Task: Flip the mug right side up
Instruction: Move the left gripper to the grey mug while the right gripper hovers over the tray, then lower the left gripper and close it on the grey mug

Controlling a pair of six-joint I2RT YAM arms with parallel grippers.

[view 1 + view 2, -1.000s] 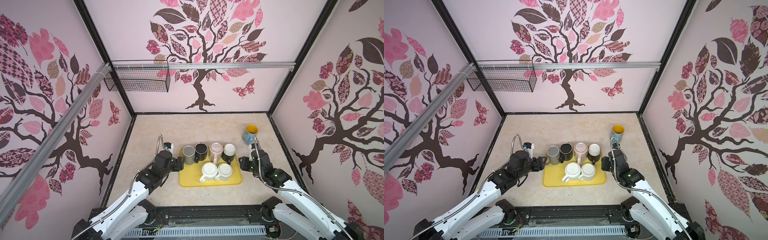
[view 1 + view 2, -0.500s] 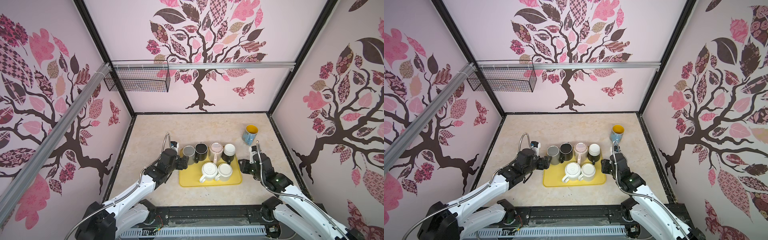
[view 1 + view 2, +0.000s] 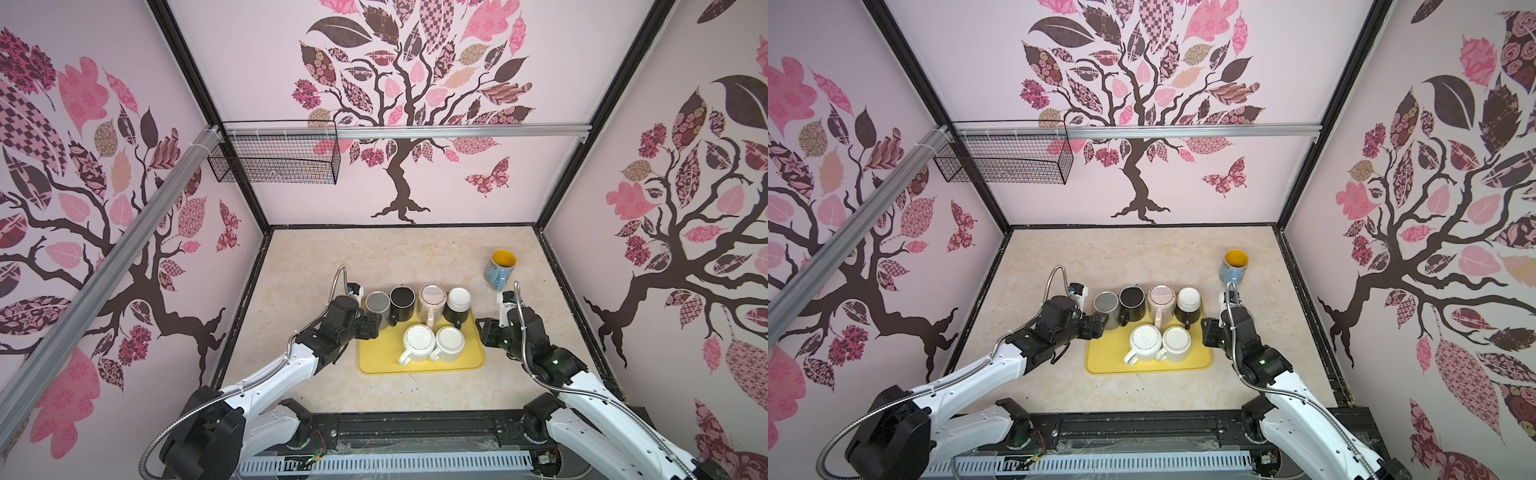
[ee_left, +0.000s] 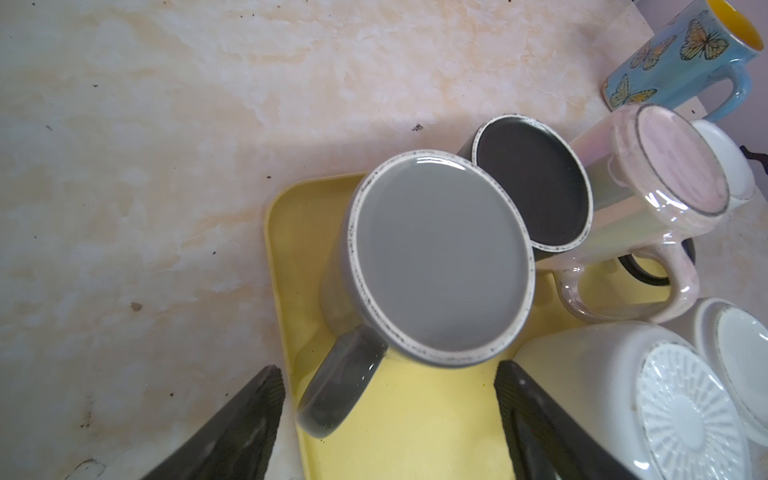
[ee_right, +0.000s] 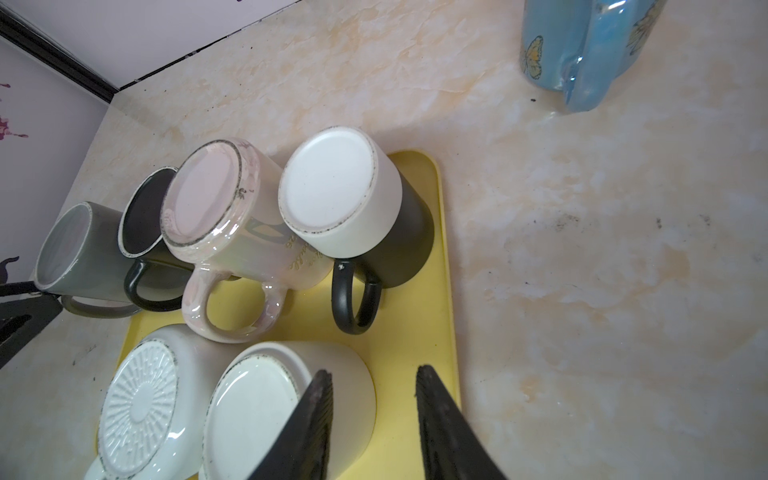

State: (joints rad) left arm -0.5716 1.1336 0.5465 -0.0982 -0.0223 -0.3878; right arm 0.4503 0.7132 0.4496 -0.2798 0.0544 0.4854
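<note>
I see the marble-look table (image 3: 332,257) with the yellow tray (image 3: 382,361) on it. I place everything from that tray.

The left gripper (image 3: 368,323) hovers over the tray's left edge, near the back left corner. In the left wrist view its fingers (image 4: 249,415) stand wide apart with nothing clamped. They touch nothing.

The right gripper (image 3: 482,328) hovers just over the tray's right edge. In the right wrist view its fingers (image 5: 440,415) stand a little apart with bare tray showing in the gap. They hold nothing.

The pink mug (image 3: 432,296) is the tallest, third along the tray's back row. It stands bottom up, handle toward the tray's front.

The grey mug (image 3: 377,302) sits in the tray's back left corner, bottom up. Its handle points toward the tray's front left, and in the left wrist view that handle lies between the left fingers without contact.

The black mug (image 3: 402,298) stands just right of it in the back row, bottom up. The white-and-black mug (image 3: 458,299) is at the tray's back right corner, bottom up.

The ribbed white mug (image 3: 419,338) and cream mug (image 3: 449,340) stand side by side in the tray's front right part, both bottom up.

The blue butterfly mug (image 3: 500,268) stands upright off the tray, beyond its back right corner, and is yellow inside.
</note>
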